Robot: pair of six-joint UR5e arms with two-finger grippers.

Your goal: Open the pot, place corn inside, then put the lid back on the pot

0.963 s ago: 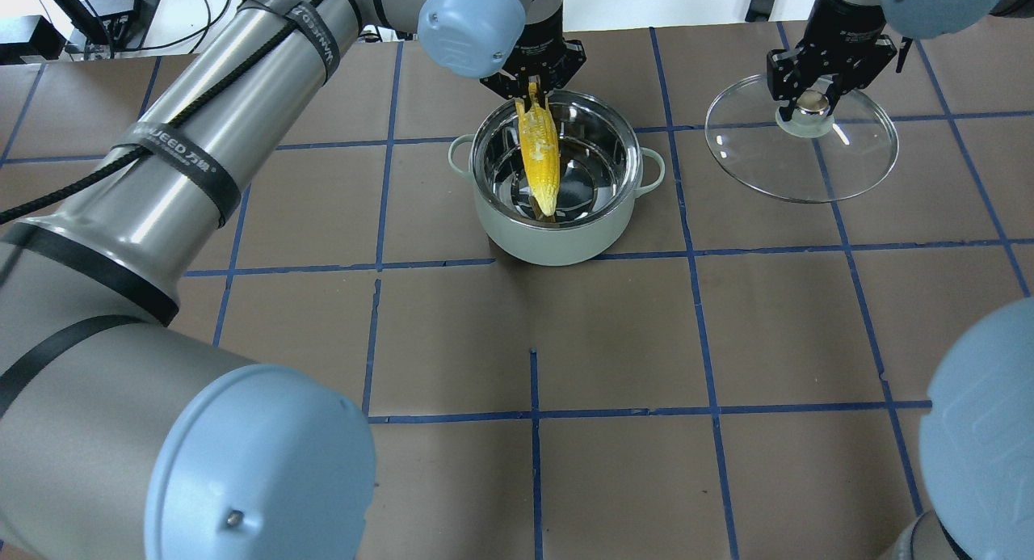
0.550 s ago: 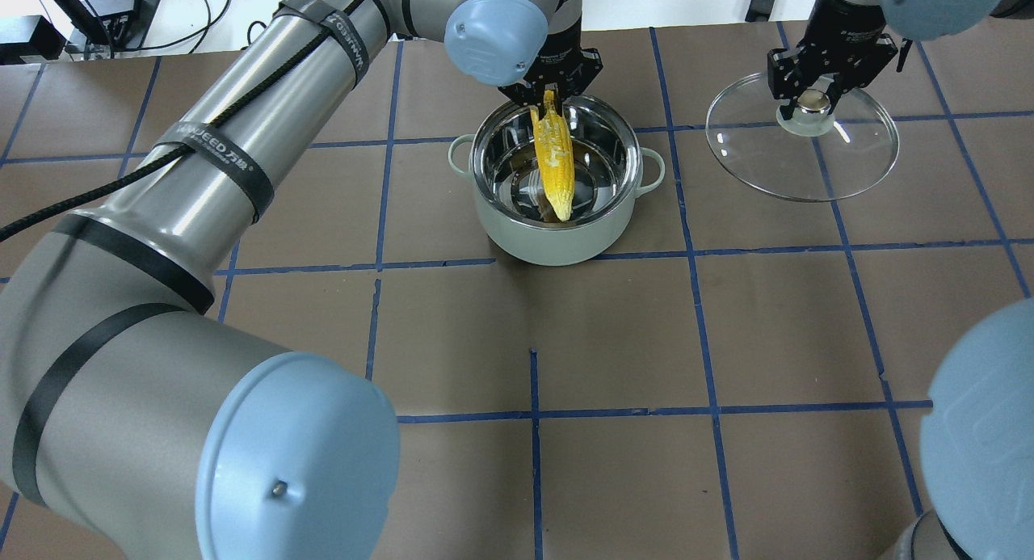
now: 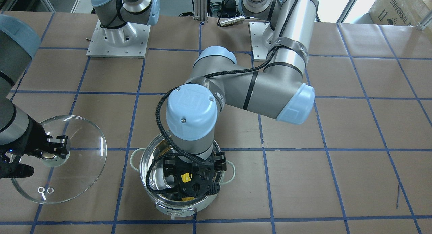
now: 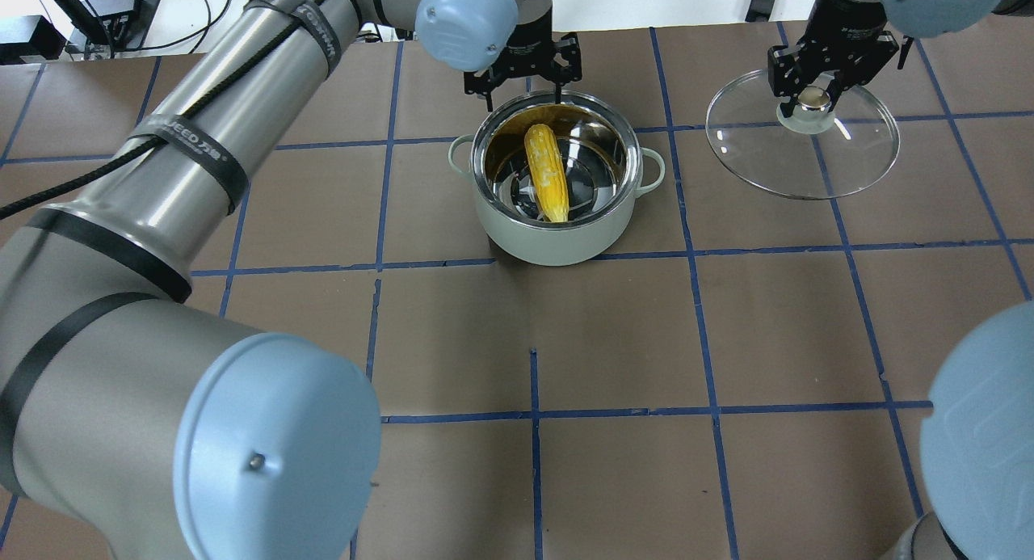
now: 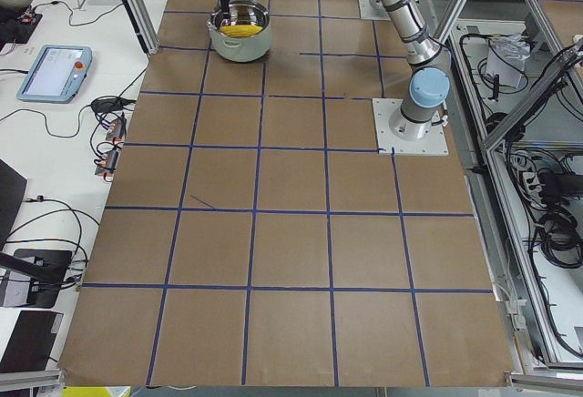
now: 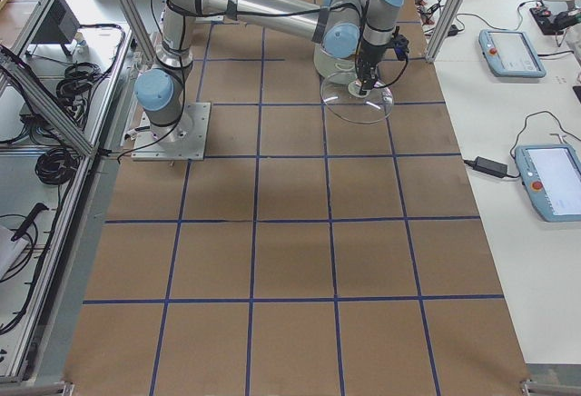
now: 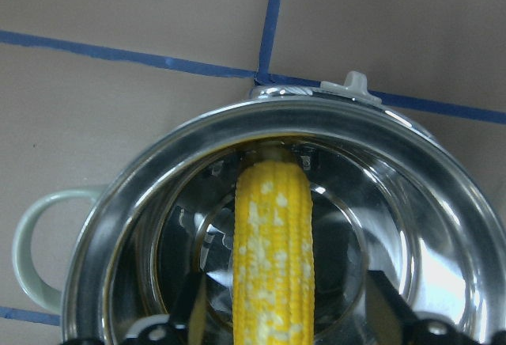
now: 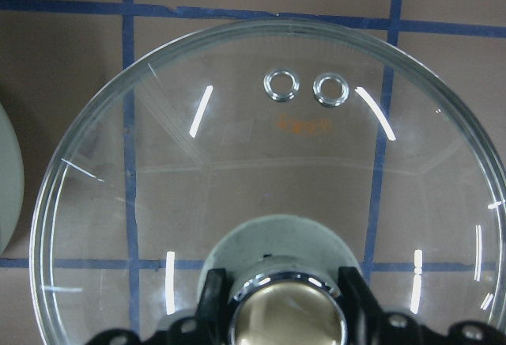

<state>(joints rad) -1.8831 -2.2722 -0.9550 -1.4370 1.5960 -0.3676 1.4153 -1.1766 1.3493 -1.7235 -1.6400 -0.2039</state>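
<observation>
Corn (image 4: 546,172): lies inside the pot (image 4: 557,241), lengthwise across the steel floor, tapered end toward the robot, blunt end toward the far wall below the front tab (image 7: 354,85). Nothing grips it.

Pot: upright on the bench (image 4: 614,334), uncovered, both loop handles clear.

Left claw (image 4: 523,91): positioned above the pot's far rim, jaws spread wide and holding nothing. The left wrist view shows a finger (image 7: 190,313) on each side of the cob with a gap between each finger and the kernels.

Lid (image 4: 808,160): well apart from the pot, on the robot's right side, dome up. Its two vent rings (image 8: 282,85) sit on the side away from the robot. Its rim is held well clear of the bench.

Right claw (image 4: 813,91): clenched on the lid's knob (image 8: 288,313), one finger on either side of it.

Bench surface: brown covering with a blue tape grid (image 4: 533,463).
</observation>
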